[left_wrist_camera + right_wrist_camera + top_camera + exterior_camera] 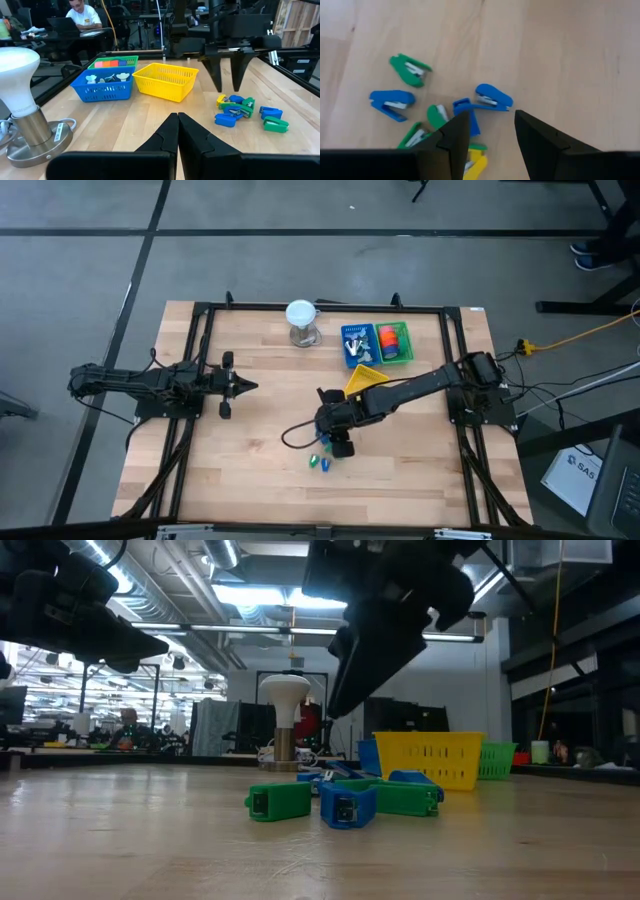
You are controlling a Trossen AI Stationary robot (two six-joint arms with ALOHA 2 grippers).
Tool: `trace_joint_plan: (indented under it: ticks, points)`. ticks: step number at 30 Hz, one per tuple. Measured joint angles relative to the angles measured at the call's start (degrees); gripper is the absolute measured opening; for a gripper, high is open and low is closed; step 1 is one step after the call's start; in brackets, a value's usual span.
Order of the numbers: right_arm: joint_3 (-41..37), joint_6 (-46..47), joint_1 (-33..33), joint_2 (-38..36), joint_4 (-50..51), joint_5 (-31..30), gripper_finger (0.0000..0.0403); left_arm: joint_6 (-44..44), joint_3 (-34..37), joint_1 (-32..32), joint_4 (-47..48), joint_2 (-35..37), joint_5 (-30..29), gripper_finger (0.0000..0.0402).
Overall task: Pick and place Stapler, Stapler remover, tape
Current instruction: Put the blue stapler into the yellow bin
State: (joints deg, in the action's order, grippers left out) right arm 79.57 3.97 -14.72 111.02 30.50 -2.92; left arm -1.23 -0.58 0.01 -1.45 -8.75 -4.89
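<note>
Staplers heaped on the table under the right arm

Small green, blue and yellow staplers (pixel 445 112) lie clustered on the bare wooden table (pixel 250 470); the tape (pixel 112 63) sits in the green basket (pixel 131 60) behind the blue basket (pixel 102 90) and yellow basket (pixel 165 80). The right gripper (pixel 490 132) hangs over the pile, fingers parted and empty, while the left gripper (pixel 177 130) waits well apart, fingers pressed together

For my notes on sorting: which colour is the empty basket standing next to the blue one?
The empty basket is yellow; the left wrist view shows it best.
</note>
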Motion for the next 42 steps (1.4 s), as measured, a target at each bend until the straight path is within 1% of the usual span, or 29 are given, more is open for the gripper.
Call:
trace_joint_plan:
  ticks: [13, 25, 31, 42]
  points:
    - [-0.1, -0.1, 0.2, 2.8, -1.2, 0.2, 0.0161, 0.0, 0.0, 0.0, 0.1, 0.0, 0.0, 0.0001]
    - [-0.3, 0.2, 0.0, 2.8, -0.2, 0.2, 0.0161, 0.0, 0.0, 0.0, 0.0, -0.2, 0.0, 0.0001]
    - [-1.2, 2.0, -0.2, 2.8, 0.4, 0.2, 0.0161, 0.0, 0.0, 0.0, 0.0, -0.2, 0.0, 0.0001]
    - [-1.2, 1.7, -0.5, 2.8, 0.7, 0.1, 0.0161, 0.0, 0.0, 0.0, 0.0, -0.2, 0.0, 0.0001]
